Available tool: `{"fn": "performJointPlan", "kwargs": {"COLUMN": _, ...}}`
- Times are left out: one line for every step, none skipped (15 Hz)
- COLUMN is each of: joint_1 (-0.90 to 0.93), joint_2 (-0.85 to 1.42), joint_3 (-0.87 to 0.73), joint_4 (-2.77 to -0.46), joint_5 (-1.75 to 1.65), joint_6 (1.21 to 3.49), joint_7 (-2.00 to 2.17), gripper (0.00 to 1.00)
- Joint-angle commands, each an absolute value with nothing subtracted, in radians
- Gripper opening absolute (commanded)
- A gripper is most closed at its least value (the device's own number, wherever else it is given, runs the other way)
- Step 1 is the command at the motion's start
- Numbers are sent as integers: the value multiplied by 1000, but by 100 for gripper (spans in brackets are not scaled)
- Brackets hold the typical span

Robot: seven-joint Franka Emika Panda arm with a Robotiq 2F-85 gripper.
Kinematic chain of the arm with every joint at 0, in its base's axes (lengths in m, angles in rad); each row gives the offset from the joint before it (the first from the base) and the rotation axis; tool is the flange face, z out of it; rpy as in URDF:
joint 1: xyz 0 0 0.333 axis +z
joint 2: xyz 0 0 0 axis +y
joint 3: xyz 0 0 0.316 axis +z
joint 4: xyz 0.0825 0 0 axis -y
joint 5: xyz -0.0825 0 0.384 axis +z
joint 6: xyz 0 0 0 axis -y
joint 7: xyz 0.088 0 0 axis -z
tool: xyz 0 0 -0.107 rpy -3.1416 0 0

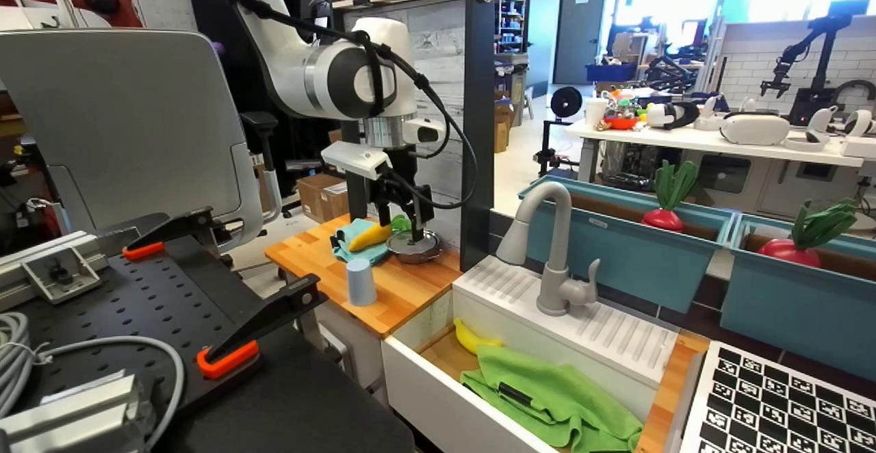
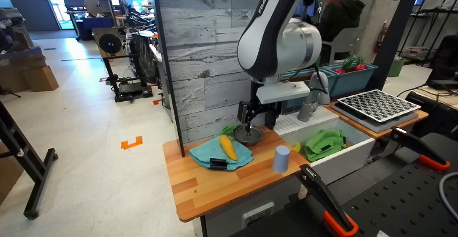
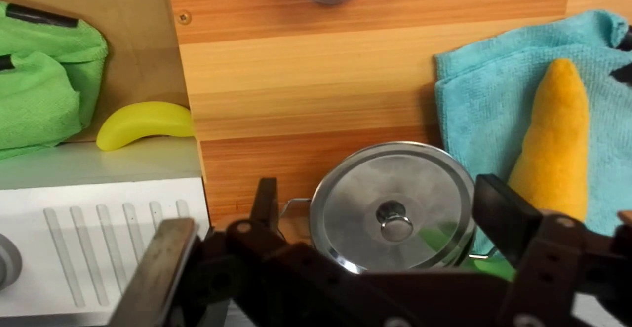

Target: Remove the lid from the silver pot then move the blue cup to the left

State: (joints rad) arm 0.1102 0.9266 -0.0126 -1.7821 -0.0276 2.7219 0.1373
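The spread gripper [image 3: 379, 201] had room on both sides of the knob [image 3: 396, 228]. Bare wood [image 3: 306, 80] ran between pot [image 1: 415, 259] and cup [image 2: 281, 160]. The wall [image 2: 200, 51] stood close behind the pot; cloth [image 3: 484, 104] and yellow plush [image 3: 558, 144] crowded one side, the faucet [image 1: 560, 234] rose opposite, farther off.

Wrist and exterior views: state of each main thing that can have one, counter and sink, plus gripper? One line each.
gripper, open, holding nothing
silver pot, lidded
lid, on the silver pot, not gripped
blue cup, standing; mouth up or down unclear
teal cloth, folded
yellow plush item, lying on the teal cloth
green cloth, crumpled in the sink
banana, lying in the sink
faucet, no water showing
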Motion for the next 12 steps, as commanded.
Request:
{"fn": "performJointPlan", "kwargs": {"joint_1": 135, "joint_2": 999, "joint_3": -20, "joint_4": -1665, "joint_5": -18, "joint_6": 2659, "joint_7": 156, "gripper": 100}}
{"fn": "performJointPlan", "kwargs": {"joint_1": 142, "joint_2": 1014, "joint_3": -21, "joint_4": -1644, "joint_5": -19, "joint_6": 2647, "joint_7": 161, "gripper": 100}}
{"fn": "performJointPlan", "kwargs": {"joint_1": 144, "joint_2": 1025, "joint_3": -20, "joint_4": -1622, "joint_5": -19, "joint_6": 2631, "joint_7": 162, "gripper": 100}}
{"fn": "performJointPlan", "kwargs": {"joint_1": 147, "joint_2": 1039, "joint_3": -20, "joint_4": -1600, "joint_5": -20, "joint_6": 2616, "joint_7": 163, "gripper": 100}}
{"fn": "performJointPlan", "kwargs": {"joint_1": 148, "joint_2": 1050, "joint_3": -19, "joint_4": -1578, "joint_5": -21, "joint_6": 2596, "joint_7": 163, "gripper": 100}}
{"fn": "performJointPlan", "kwargs": {"joint_1": 149, "joint_2": 1062, "joint_3": -19, "joint_4": -1559, "joint_5": -21, "joint_6": 2580, "joint_7": 163, "gripper": 100}}
{"fn": "performJointPlan", "kwargs": {"joint_1": 147, "joint_2": 1072, "joint_3": -16, "joint_4": -1540, "joint_5": -20, "joint_6": 2563, "joint_7": 161, "gripper": 100}}
{"fn": "performJointPlan", "kwargs": {"joint_1": 146, "joint_2": 1081, "joint_3": -15, "joint_4": -1524, "joint_5": -20, "joint_6": 2549, "joint_7": 160, "gripper": 100}}
{"fn": "performJointPlan", "kwargs": {"joint_1": 141, "joint_2": 1091, "joint_3": -12, "joint_4": -1507, "joint_5": -20, "joint_6": 2538, "joint_7": 152, "gripper": 75}}
{"fn": "performJointPlan", "kwargs": {"joint_1": 141, "joint_2": 1098, "joint_3": -13, "joint_4": -1497, "joint_5": -21, "joint_6": 2526, "joint_7": 152, "gripper": 74}}
{"fn": "performJointPlan", "kwargs": {"joint_1": 139, "joint_2": 1103, "joint_3": -13, "joint_4": -1492, "joint_5": -22, "joint_6": 2519, "joint_7": 151, "gripper": 68}}
{"fn": "performJointPlan", "kwargs": {"joint_1": 137, "joint_2": 1106, "joint_3": -12, "joint_4": -1487, "joint_5": -22, "joint_6": 2514, "joint_7": 149, "gripper": 58}}
